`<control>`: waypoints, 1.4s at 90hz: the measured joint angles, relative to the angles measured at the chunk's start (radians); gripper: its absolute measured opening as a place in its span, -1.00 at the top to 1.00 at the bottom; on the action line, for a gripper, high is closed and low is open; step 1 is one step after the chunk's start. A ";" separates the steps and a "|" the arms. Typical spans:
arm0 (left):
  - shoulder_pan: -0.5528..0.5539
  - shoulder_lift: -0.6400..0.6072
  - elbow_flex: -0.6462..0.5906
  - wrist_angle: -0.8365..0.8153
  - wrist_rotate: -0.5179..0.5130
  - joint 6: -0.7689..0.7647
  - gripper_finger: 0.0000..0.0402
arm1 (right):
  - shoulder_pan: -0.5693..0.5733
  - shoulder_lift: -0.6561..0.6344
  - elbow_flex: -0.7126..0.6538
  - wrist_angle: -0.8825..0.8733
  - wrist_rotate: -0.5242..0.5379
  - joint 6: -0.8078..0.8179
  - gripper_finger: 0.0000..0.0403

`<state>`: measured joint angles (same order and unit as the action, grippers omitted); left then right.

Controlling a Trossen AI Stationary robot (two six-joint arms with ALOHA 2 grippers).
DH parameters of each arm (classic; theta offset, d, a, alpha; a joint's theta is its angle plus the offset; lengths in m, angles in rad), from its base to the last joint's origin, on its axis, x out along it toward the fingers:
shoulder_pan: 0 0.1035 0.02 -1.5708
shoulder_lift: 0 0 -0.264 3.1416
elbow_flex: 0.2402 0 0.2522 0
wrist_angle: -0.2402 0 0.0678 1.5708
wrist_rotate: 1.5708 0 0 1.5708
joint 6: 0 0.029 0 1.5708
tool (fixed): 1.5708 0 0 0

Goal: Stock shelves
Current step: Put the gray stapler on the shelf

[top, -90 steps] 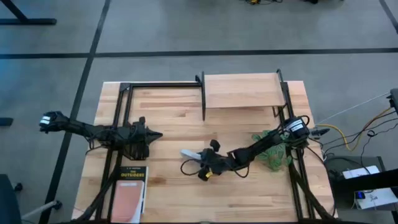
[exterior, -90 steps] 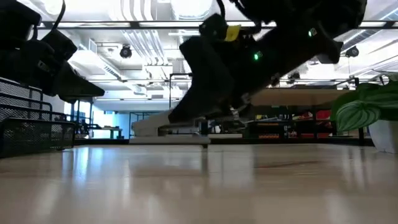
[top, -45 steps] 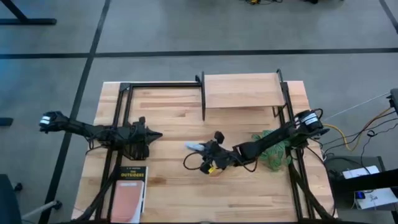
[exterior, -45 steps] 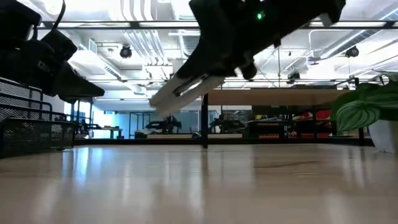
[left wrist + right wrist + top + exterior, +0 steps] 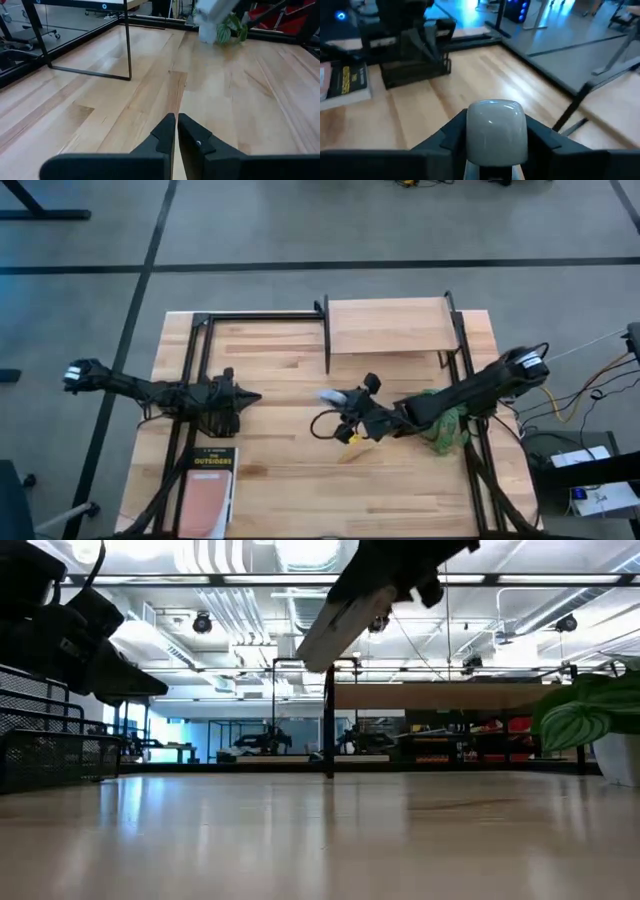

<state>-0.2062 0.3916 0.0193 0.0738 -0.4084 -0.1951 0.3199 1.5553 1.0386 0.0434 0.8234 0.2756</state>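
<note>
Grey stapler (image 5: 331,395) clamped in right gripper (image 5: 345,402), lifted at frame centre; shelf (image 5: 388,326) lies just above

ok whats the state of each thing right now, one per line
right tool: shut on the grey stapler, lifted above the table
grey stapler: held in the air, tilted
left tool: shut, empty, hanging over the table's left side
shelf: upright at the table's far edge, top bare
book: lying flat, closed, near the left front corner
plant: standing beside the right arm
</note>
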 joint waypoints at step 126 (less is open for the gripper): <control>0.000 0.000 0.000 0.001 0.000 0.000 0.98 | -0.014 -0.032 -0.187 -0.547 -0.180 0.364 0.30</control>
<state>-0.2062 0.3916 0.0194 0.0746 -0.4084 -0.1955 0.3058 1.5230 0.8518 -0.5035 0.6436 0.6394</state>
